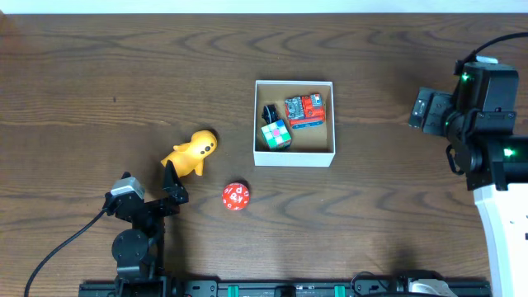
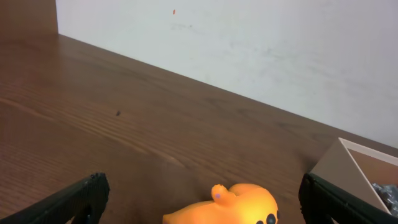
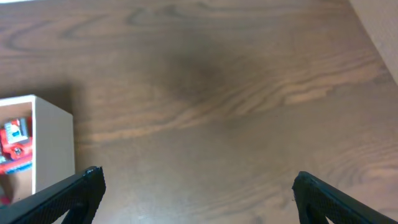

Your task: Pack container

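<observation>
Overhead, mid-table, container (image 1: 294, 159): square open-top box with white walls and a tan inside, standing on the dark wood table (image 1: 99, 74), a little right of centre.
Overhead, inside the container: a red toy vehicle (image 1: 304, 110) sits toward the far right corner. A multicoloured cube (image 1: 276, 134) is at the near left. A small black item (image 1: 270, 113) lies just behind the cube, too small to identify.
Overhead, yellow toy (image 1: 191, 152): lies on the table left of the container, apart from it.
Overhead, red die (image 1: 236, 197): many-sided with white numbers, on the table nearer than the yellow toy and the box, touching neither.
Overhead, left fingers (image 1: 172, 176): apart and empty, just beside the near end of the yellow toy.
Overhead, right arm (image 1: 483, 107): over bare table well to the right of the container; its fingers cannot be read from this view.
Left wrist, left fingers (image 2: 81, 196): spread wide at the bottom corners, gripping nothing.
Left wrist, yellow toy (image 2: 230, 205): low in the gap between the fingers, on the table (image 2: 124, 112).
Left wrist, container (image 2: 339, 165): one corner shows at the right edge, beyond the yellow toy, below a pale wall (image 2: 249, 43).
Right wrist, right fingers (image 3: 68, 196): wide apart, with only table (image 3: 217, 93) between them.
Right wrist, container (image 3: 53, 149): at the left edge, beside the left fingertip, with the red toy vehicle (image 3: 12, 140) visible inside.
</observation>
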Tool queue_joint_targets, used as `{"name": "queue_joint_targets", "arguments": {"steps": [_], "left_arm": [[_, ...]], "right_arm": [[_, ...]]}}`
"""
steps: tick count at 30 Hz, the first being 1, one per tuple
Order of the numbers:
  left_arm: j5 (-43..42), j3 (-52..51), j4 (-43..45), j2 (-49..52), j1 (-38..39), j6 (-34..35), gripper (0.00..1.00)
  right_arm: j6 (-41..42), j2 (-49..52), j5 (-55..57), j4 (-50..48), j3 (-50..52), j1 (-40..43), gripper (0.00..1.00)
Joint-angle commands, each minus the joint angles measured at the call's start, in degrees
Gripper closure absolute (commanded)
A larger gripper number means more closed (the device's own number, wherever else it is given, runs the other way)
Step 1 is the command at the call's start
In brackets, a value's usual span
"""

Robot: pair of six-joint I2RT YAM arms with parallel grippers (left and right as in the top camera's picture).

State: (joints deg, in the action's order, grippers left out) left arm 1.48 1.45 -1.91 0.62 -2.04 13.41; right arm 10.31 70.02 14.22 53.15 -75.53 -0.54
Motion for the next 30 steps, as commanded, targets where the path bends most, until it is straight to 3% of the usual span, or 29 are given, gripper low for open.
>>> {"name": "queue_joint_targets", "arguments": {"steps": [1, 11, 14, 16, 19, 24, 30], "left_arm": [[0.48, -1.22, -2.12, -0.39, 0.09, -0.92, 0.02], [0.46, -1.22, -2.12, -0.39, 0.09, -0.9, 0.02], [0.35, -1.14, -1.92, -0.39, 0.09, 1.9, 0.02], [-4.15, -0.44, -2.91, -0.39, 0.09, 1.6, 0.02], [-10.73, 3.04, -8.76, -0.17, 0.09, -1.38, 0.02], [-11.56, 12.0, -17.84, 4.17, 0.09, -1.38, 0.02], [-11.56, 27.21, -29.0, 19.78, 0.09, -1.38, 0.02]], "right_arm": [[0.81, 0.11, 0.55, 0.48, -0.63, 0.48, 0.01], [0.81, 0.11, 0.55, 0.46, -0.63, 0.48, 0.01], [0.81, 0.11, 0.55, 0.46, -0.63, 0.48, 0.01], [0.81, 0.11, 0.55, 0.46, -0.63, 0.48, 0.01], [0.81, 0.11, 0.55, 0.46, -0.63, 0.48, 0.01], [0.81, 0.11, 0.55, 0.46, -0.63, 0.48, 0.01], [0.81, 0.11, 0.55, 0.46, -0.63, 0.48, 0.01]]}}
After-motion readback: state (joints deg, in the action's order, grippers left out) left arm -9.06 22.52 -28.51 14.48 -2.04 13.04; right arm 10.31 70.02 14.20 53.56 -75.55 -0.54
